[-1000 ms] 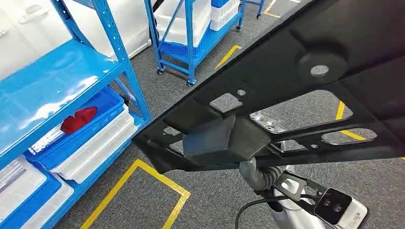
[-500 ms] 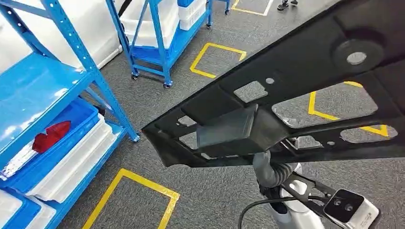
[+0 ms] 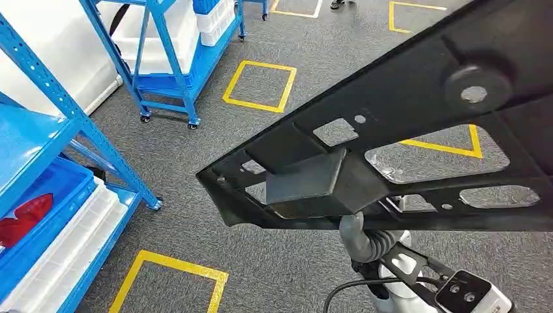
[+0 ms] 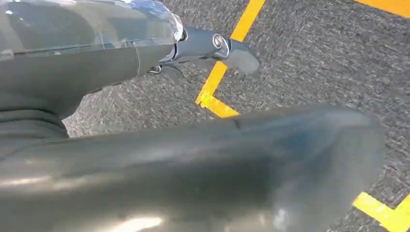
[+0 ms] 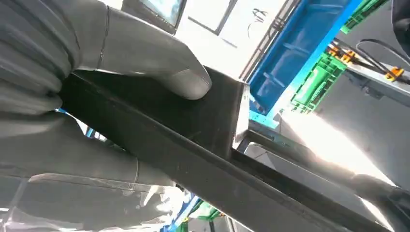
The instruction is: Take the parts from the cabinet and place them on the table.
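Compared with the earlier head views, the background has slid toward 9 o'clock: the camera turns away from the blue shelving, so the robot appears to be leaving the cabinet. Head view: the large black panel spans from 9 to 3 o'clock, carried above the grey carpet with its yellow floor squares; the wheeled blue rack stands at 11 o'clock. Left wrist view: the left hand is open, its own thumb a dark blurred shape; it grips nothing. Right wrist view: the right hand clamps the panel's edge, thumb pressed on top. No table is in sight, so placement is judged still ahead.
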Tool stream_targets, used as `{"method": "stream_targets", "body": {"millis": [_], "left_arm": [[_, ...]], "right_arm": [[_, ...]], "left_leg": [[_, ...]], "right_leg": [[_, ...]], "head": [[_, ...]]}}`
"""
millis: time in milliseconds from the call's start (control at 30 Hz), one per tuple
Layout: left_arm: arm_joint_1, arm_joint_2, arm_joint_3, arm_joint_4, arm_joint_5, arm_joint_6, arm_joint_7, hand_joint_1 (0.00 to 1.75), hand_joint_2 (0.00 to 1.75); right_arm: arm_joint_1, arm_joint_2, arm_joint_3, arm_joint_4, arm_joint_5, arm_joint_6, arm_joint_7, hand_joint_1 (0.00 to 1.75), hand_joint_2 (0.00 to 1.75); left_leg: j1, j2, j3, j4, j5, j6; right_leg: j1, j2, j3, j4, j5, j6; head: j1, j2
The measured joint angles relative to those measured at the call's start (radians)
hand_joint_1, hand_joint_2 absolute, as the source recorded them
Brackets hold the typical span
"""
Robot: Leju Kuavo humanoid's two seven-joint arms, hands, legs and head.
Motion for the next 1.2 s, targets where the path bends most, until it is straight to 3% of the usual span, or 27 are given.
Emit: {"method": "stream_targets", "body": {"millis": [33,67,100,133,200,233,267,300,333,367,400,533,567,600,633,700,733,767,800,867,900,933,1033,1067,1100,1133,1200], "left_arm": [[-0.004,0.0,0.0,0.0,-0.001,-0.001,0.0,0.0,0.0],[-0.006,-0.003,0.0,0.0,-0.006,-0.002,0.0,0.0,0.0],[-0.005,-0.005,-0.001,0.0,-0.009,-0.003,0.001,0.0,0.0],[-0.003,-0.006,-0.001,0.0,-0.012,-0.003,0.007,0.0,0.0],[0.002,-0.008,-0.002,0.0,-0.019,-0.003,0.019,0.0,0.0],[0.003,-0.008,-0.002,0.0,-0.021,-0.002,0.021,0.0,0.0],[0.003,-0.009,-0.003,0.0,-0.021,-0.002,0.022,0.0,0.0],[0.001,-0.01,-0.003,0.0,-0.021,-0.002,0.023,0.0,0.0],[0.0,-0.011,-0.003,0.0,-0.021,-0.002,0.024,0.0,0.0],[0.0,-0.013,-0.003,0.0,-0.022,-0.002,0.024,0.0,0.0],[0.0,-0.014,-0.003,0.0,-0.023,-0.002,0.024,0.0,0.0],[-0.001,-0.022,-0.004,0.0,-0.028,-0.002,0.027,0.0,0.0],[-0.003,-0.025,-0.005,0.0,-0.031,-0.002,0.03,0.0,0.0],[-0.003,-0.029,-0.006,0.0,-0.034,-0.002,0.032,0.0,0.0],[-0.002,-0.032,-0.008,0.001,-0.039,-0.002,0.035,0.0,0.0],[0.004,-0.037,-0.01,0.001,-0.041,0.003,0.039,0.0,0.0],[0.007,-0.038,-0.01,0.001,-0.041,0.005,0.04,0.0,0.0],[0.009,-0.04,-0.01,0.001,-0.041,0.007,0.041,0.0,0.0],[0.009,-0.042,-0.01,0.001,-0.041,0.009,0.041,0.0,0.0],[0.008,-0.045,-0.01,0.001,-0.038,0.01,0.037,0.0,0.0],[0.008,-0.045,-0.01,0.001,-0.037,0.01,0.036,0.0,0.0],[0.008,-0.045,-0.01,0.001,-0.034,0.011,0.034,0.0,0.0],[0.004,-0.045,-0.01,0.001,-0.017,0.018,0.026,0.0,0.0],[0.002,-0.046,-0.009,0.001,-0.015,0.02,0.024,0.0,0.0],[-0.001,-0.046,-0.009,0.001,-0.014,0.021,0.022,0.0,0.0],[0.001,-0.045,-0.009,0.001,-0.015,0.023,0.019,0.0,0.0],[0.009,-0.042,-0.009,0.001,-0.018,0.026,0.021,0.0,0.0]], "right_arm": [[-0.001,0.0,0.0,0.0,0.0,-0.003,0.0,1.75,1.75],[-0.002,0.0,0.001,0.0,0.001,-0.008,0.0,1.75,1.75],[-0.009,0.0,0.002,-0.002,0.002,-0.013,0.0,1.75,1.75],[-0.013,0.0,0.003,-0.002,0.002,-0.018,0.0,1.75,1.75],[-0.011,-0.001,0.005,-0.002,0.003,-0.032,0.0,1.75,1.75],[-0.01,-0.002,0.006,-0.002,0.003,-0.035,0.0,1.75,1.75],[-0.01,-0.003,0.007,-0.002,0.003,-0.036,0.0,1.75,1.75],[-0.01,-0.003,0.008,-0.002,0.003,-0.037,0.0,1.75,1.75],[-0.01,-0.003,0.008,-0.003,0.003,-0.038,0.0,1.75,1.75],[-0.011,-0.003,0.008,-0.004,0.003,-0.039,0.0,1.75,1.75],[-0.011,-0.003,0.009,-0.006,0.003,-0.04,0.0,1.75,1.75],[-0.007,-0.006,0.011,-0.008,0.008,-0.053,0.0,1.75,1.75],[-0.006,-0.006,0.013,-0.008,0.014,-0.056,0.0,1.75,1.75],[-0.007,-0.006,0.016,-0.008,0.017,-0.058,0.0,1.75,1.75],[-0.007,-0.006,0.017,-0.008,0.022,-0.064,0.0,1.75,1.75],[-0.005,-0.006,0.024,-0.004,0.023,-0.069,0.0,1.75,1.75],[-0.005,-0.006,0.027,-0.001,0.023,-0.072,0.0,1.75,1.75],[-0.005,-0.006,0.03,0.002,0.023,-0.074,0.0,1.75,1.75],[-0.005,-0.006,0.034,0.005,0.022,-0.076,0.0,1.75,1.75],[-0.006,-0.006,0.041,0.011,0.021,-0.082,0.0,1.75,1.75],[-0.007,-0.006,0.044,0.014,0.021,-0.084,0.0,1.75,1.75],[-0.01,-0.006,0.046,0.017,0.021,-0.086,0.0,1.75,1.75],[-0.014,-0.006,0.059,0.025,0.012,-0.095,0.0,1.75,1.75],[-0.017,-0.006,0.06,0.026,0.01,-0.097,0.0,1.75,1.75],[-0.019,-0.006,0.061,0.028,0.006,-0.1,0.0,1.75,1.75],[-0.026,-0.006,0.061,0.031,0.003,-0.105,0.0,1.75,1.75],[-0.024,-0.006,0.061,0.031,0.003,-0.119,0.0,1.75,1.75]], "left_leg": [[0.001,0.009,0.003,-0.01,0.007,0.007],[0.01,0.025,0.01,-0.023,0.016,0.013],[0.007,0.033,0.012,-0.029,0.018,0.019],[0.004,0.045,0.011,-0.029,0.018,0.02],[0.002,0.071,0.01,-0.029,0.014,0.025],[0.001,0.084,0.01,-0.028,0.014,0.025],[0.002,0.094,0.011,-0.028,0.013,0.023],[0.002,0.103,0.012,-0.026,0.011,0.02],[0.002,0.112,0.014,-0.023,0.008,0.017],[0.003,0.12,0.016,-0.019,0.003,0.012],[-0.003,0.127,0.016,-0.014,-0.003,0.005],[-0.004,0.157,0.024,-0.014,-0.011,-0.016],[0.002,0.148,0.022,-0.009,-0.02,-0.024],[0.004,0.106,0.014,0.019,-0.042,-0.027],[0.005,0.077,-0.017,0.088,-0.082,-0.028],[0.005,0.061,-0.102,0.26,-0.155,-0.031],[0.005,0.061,-0.131,0.314,-0.164,-0.031],[0.005,0.06,-0.138,0.317,-0.148,-0.029],[0.005,0.059,-0.122,0.27,-0.108,-0.027],[0.006,0.036,-0.042,0.084,-0.003,-0.02],[0.008,-0.007,-0.015,0.016,0.011,-0.015],[0.009,-0.017,-0.008,-0.006,0.004,-0.014],[0.0,0.005,-0.007,-0.001,0.008,-0.001],[0.009,0.015,-0.004,-0.014,0.016,0.01],[0.008,0.028,-0.001,-0.019,0.02,0.016],[0.006,0.037,-0.002,-0.02,0.021,0.022],[0.001,0.062,-0.003,-0.02,0.02,0.025]], "right_leg": [[0.001,0.01,0.0,-0.003,0.003,0.008],[0.002,-0.021,-0.002,0.011,-0.006,0.009],[0.008,-0.069,-0.023,0.051,-0.038,0.014],[0.006,-0.09,-0.057,0.12,-0.077,0.017],[0.0,-0.105,-0.132,0.274,-0.143,0.024],[-0.004,-0.107,-0.15,0.311,-0.147,0.028],[-0.008,-0.109,-0.14,0.294,-0.127,0.031],[-0.011,-0.114,-0.109,0.236,-0.093,0.033],[-0.013,-0.127,-0.058,0.142,-0.049,0.034],[-0.014,-0.151,-0.006,0.051,-0.014,0.033],[-0.005,-0.191,0.015,0.007,-0.031,0.025],[0.002,-0.147,0.008,0.004,-0.023,0.0],[-0.006,-0.137,0.015,-0.006,-0.017,-0.011],[-0.006,-0.131,0.017,-0.009,-0.016,-0.014],[-0.006,-0.124,0.017,-0.008,-0.016,-0.019],[-0.002,-0.102,0.016,-0.008,-0.016,-0.022],[0.0,-0.089,0.017,-0.007,-0.016,-0.022],[0.001,-0.078,0.018,-0.007,-0.016,-0.022],[0.001,-0.066,0.02,-0.006,-0.016,-0.022],[0.0,-0.043,0.024,-0.003,-0.018,-0.019],[-0.002,-0.034,0.022,-0.002,-0.019,-0.016],[0.004,-0.023,0.016,0.006,-0.02,-0.009],[-0.007,0.002,0.01,-0.003,-0.01,0.012],[-0.002,0.005,0.009,-0.002,-0.011,0.021],[-0.001,-0.045,-0.001,0.021,-0.029,0.02],[0.001,-0.079,-0.027,0.076,-0.067,0.021],[-0.004,-0.104,-0.106,0.242,-0.145,0.026]], "head": [[0.0,0.0],[0.0,0.0],[0.0,0.0],[0.0,0.0],[0.0,0.0],[0.0,0.0],[0.0,0.0],[0.0,0.0],[0.0,0.0],[0.0,0.0],[0.0,0.0],[0.0,0.0],[0.0,0.0],[0.0,0.0],[0.0,0.0],[0.0,0.0],[0.0,0.0],[0.0,0.0],[0.0,0.0],[0.0,0.0],[0.0,0.0],[0.0,0.0],[0.0,0.0],[0.0,0.0],[0.0,0.0],[0.0,0.0],[0.0,0.0]]}}
